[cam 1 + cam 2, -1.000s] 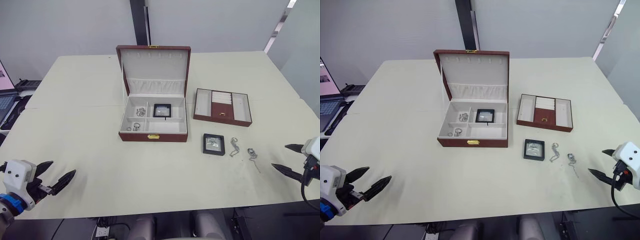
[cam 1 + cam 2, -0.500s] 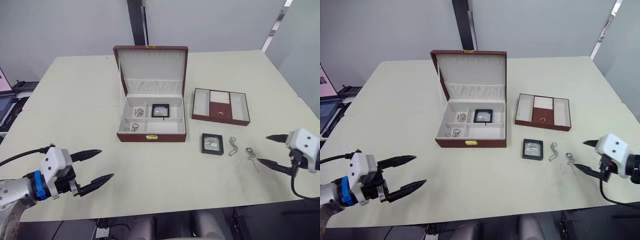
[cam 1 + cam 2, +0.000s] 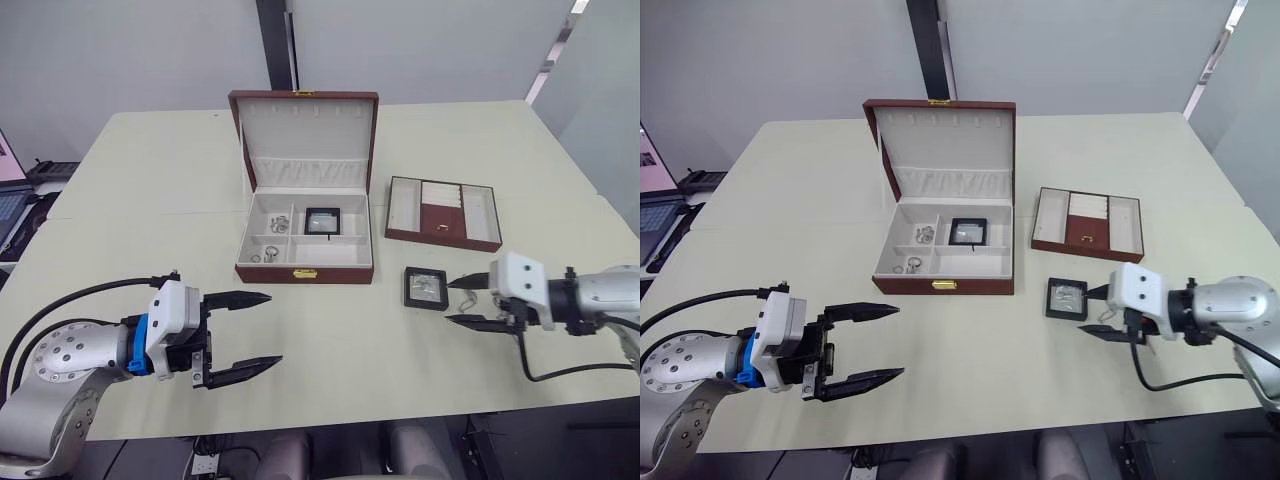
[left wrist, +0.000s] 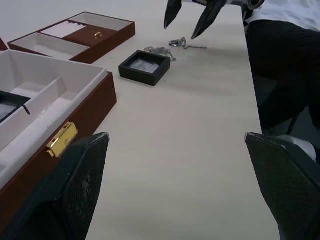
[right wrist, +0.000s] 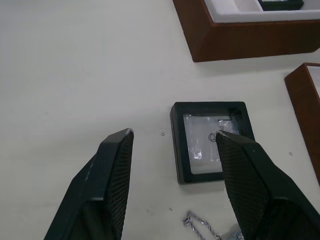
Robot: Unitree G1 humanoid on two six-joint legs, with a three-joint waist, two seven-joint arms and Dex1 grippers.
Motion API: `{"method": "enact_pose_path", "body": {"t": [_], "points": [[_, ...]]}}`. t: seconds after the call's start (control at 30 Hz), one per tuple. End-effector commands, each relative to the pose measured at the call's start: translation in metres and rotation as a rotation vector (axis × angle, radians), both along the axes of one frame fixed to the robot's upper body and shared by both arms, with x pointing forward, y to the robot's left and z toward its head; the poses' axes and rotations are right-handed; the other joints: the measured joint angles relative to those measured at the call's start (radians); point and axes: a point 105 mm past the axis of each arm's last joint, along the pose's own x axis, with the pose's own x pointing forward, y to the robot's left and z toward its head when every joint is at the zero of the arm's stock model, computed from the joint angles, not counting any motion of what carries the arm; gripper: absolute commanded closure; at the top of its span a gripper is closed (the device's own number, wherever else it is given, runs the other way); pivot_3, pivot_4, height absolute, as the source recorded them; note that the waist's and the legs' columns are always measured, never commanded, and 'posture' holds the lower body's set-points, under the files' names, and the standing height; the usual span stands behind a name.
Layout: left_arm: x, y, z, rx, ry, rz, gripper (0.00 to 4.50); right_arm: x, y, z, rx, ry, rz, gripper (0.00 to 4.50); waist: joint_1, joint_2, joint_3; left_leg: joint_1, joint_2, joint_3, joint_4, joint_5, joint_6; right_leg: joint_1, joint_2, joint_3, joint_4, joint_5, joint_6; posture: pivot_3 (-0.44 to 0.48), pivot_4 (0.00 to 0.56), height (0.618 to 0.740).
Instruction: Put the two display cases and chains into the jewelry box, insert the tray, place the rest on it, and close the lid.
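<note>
The jewelry box (image 3: 304,262) stands open mid-table, its lid (image 3: 305,130) upright. One display case (image 3: 322,221) and chains (image 3: 281,223) lie in its compartments. The second display case (image 3: 426,287) lies on the table right of the box, in front of the brown tray (image 3: 444,213). My right gripper (image 3: 452,301) hovers open just right of that case, which shows between its fingers (image 5: 115,170) in the right wrist view. The rest (image 4: 170,45) lies beside that case, under the right gripper. My left gripper (image 3: 272,328) is open over bare table, in front of the box's left corner.
The table's front edge (image 3: 330,415) runs just below both grippers. A dark device (image 3: 48,168) sits off the table's left side. Bare tabletop (image 3: 150,200) stretches left of the box and between the two grippers.
Both arms have swung inward from the table's corners. The left gripper now sits in front of the box; the right gripper has moved left over the loose jewellery to the second display case.
</note>
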Motion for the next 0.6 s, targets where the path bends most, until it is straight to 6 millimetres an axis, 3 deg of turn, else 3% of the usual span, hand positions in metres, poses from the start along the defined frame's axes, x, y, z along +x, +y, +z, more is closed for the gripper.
{"method": "enact_pose_path", "body": {"t": [0.03, 0.23, 0.43, 0.6], "points": [[-0.003, -0.009, 0.007, -0.008, -0.024, -0.043, 0.00, 0.010, 0.006, -0.003, -0.016, -0.027, 0.002, 1.65, 0.000, 0.000, 0.000, 0.000, 0.000, 0.000, 0.000, 0.000, 0.000, 0.000, 0.000, 0.000, 0.000, 0.000, 0.000, 0.000, 0.150, 0.740], [0.004, -0.015, 0.011, -0.002, -0.058, -0.044, 0.00, 0.022, 0.011, -0.023, -0.069, 0.004, 0.019, 1.65, 0.000, 0.000, 0.000, 0.000, 0.000, 0.000, 0.000, 0.000, 0.000, 0.000, 0.000, 0.000, 0.000, 0.000, 0.000, 0.000, 0.150, 0.740], [0.005, -0.018, 0.014, -0.013, -0.055, -0.044, 0.00, 0.026, 0.014, -0.030, -0.079, 0.012, 0.038, 1.65, 0.000, 0.000, 0.000, 0.000, 0.000, 0.000, 0.000, 0.001, -0.001, -0.001, 0.000, 0.000, 0.000, 0.000, 0.000, 0.000, 0.150, 0.740], [0.006, -0.020, 0.015, -0.015, -0.054, -0.044, 0.00, 0.031, 0.014, -0.034, -0.095, -0.002, 0.037, 2.77, 0.000, 0.000, 0.000, 0.000, 0.000, 0.000, 0.000, 0.001, -0.001, -0.001, 0.000, 0.000, 0.000, 0.000, 0.000, 0.000, 0.150, 0.740]]}}
